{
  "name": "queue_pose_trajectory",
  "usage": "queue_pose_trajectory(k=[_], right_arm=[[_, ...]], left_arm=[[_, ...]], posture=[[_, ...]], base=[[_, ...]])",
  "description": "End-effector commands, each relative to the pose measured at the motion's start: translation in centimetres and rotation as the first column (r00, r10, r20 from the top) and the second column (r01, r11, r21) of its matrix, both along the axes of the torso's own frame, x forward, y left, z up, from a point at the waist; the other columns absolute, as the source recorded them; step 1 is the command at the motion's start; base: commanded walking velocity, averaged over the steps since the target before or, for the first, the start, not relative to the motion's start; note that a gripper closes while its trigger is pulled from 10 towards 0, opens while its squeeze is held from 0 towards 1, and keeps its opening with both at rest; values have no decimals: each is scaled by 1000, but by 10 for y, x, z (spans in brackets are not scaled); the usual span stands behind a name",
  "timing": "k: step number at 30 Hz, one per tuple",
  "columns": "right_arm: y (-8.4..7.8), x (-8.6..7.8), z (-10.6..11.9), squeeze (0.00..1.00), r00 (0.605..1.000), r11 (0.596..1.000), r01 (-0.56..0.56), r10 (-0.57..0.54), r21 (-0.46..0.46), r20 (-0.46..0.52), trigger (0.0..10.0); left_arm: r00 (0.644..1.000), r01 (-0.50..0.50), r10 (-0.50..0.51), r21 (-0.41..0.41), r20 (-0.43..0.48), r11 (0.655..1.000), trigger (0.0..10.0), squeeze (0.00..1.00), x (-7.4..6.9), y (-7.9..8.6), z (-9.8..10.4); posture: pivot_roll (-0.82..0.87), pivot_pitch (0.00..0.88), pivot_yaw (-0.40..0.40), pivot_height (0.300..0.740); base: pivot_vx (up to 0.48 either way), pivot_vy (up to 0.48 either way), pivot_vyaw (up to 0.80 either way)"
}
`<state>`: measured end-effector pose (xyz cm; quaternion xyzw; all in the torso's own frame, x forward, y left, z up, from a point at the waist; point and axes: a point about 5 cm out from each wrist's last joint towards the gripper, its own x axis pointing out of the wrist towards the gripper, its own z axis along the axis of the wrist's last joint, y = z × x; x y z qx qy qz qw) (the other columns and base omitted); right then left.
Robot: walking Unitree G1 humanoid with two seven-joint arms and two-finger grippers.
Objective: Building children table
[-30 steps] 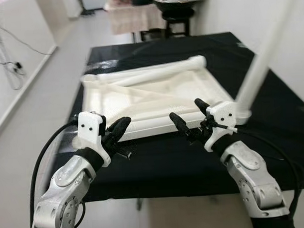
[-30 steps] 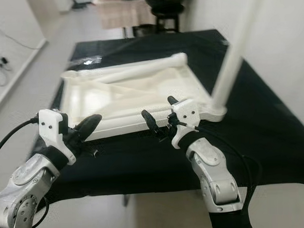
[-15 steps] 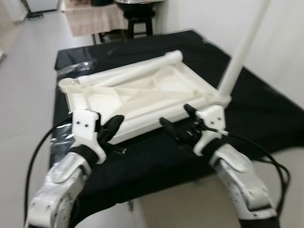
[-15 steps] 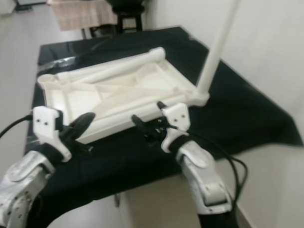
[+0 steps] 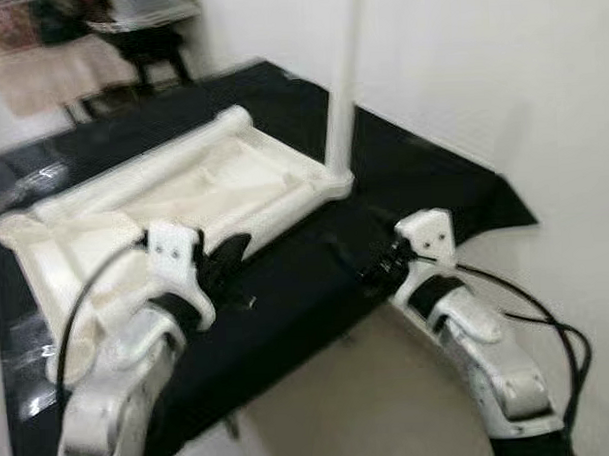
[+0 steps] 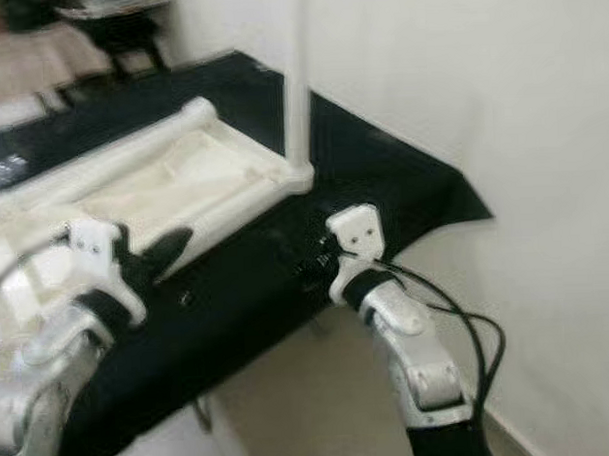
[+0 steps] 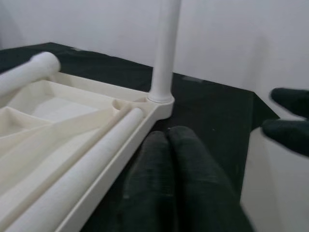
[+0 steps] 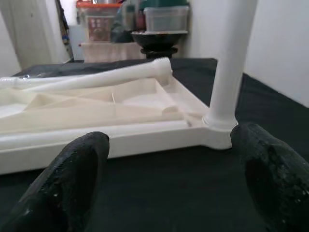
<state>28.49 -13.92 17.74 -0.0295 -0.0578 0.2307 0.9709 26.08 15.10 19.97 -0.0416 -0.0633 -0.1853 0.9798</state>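
The left hand [image 5: 228, 257] is hanging low over the black cloth [image 5: 296, 278] that is covering the desk, just beside the near edge of the white tabletop [image 5: 173, 198]. Its two black fingers [image 7: 178, 183] are pressing together, and they are holding nothing. The white tabletop is lying upside down on the cloth, with its ribs facing up. A loose white leg [image 5: 152, 163] is lying along the far edge of the tabletop. Another loose white leg [image 7: 87, 164] is lying along the near edge, close to the left hand. One white leg [image 5: 341, 77] is standing straight up in the corner socket [image 5: 335, 177] on the right side of the tabletop. To the right of that corner, the right hand [image 5: 371, 268] is hanging over the black cloth near the edge of the desk. Its two black fingers [image 8: 72, 179] are spreading wide apart, and nothing is sitting between them. In the right wrist view, the standing leg and its socket are showing between the two fingers, a little way beyond them and not touching them. A white wall [image 5: 459, 62] is standing close behind the right side of the desk. A dark stool [image 5: 153, 43] and some plastic bins [image 8: 166, 18] are sitting far back in the room, and these look blurry.
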Motion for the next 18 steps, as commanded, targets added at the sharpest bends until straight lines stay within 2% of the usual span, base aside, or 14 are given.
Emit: queue_pose_trajectory(k=[1,7,11,18], right_arm=[[6,-1,-1,0,1000,1000,-19,19,0,3,10000],[6,-1,-1,0,1000,1000,-18,18,-11,4,10000],[6,-1,-1,0,1000,1000,-18,18,-15,4,10000],[6,0,0,0,1000,999,-20,20,-25,6,10000]], left_arm=[[997,-64,63,-14,-39,998,10000,1000,1,11,-4],[986,-154,147,-85,-82,984,10000,1000,7,24,0],[983,-166,156,-100,-102,981,10000,1000,8,25,1],[975,-161,127,-190,-182,969,10000,1000,12,25,1]], posture=[[-36,72,33,740],[-36,75,30,740],[-36,78,29,740],[-39,81,24,740]], base=[[0,0,0],[0,0,0],[0,0,0],[0,0,0]])
